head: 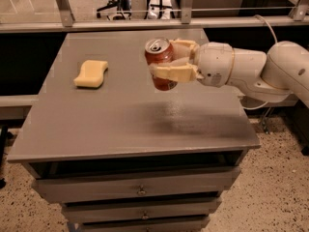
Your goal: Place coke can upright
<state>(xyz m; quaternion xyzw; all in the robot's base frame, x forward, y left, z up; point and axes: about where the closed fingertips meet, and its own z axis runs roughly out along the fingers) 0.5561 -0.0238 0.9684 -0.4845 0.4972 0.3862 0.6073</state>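
Red coke can (161, 64) held about upright, silver top up, cream claw (163, 57) reaching in from the right with fingers clasped on its sides, above the grey bench (120, 124), yellow sponge (91, 73) lying well apart at left, drawers (140, 191) beneath

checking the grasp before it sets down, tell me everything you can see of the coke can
The coke can is red metal with a silver top and pull tab. It is nearly upright, top tilted slightly to the left. The end effector grips it from the picture's right, one beige finger across its front, the other behind near the rim. It appears to hang clear above the grey table, right of centre, its shadow below.
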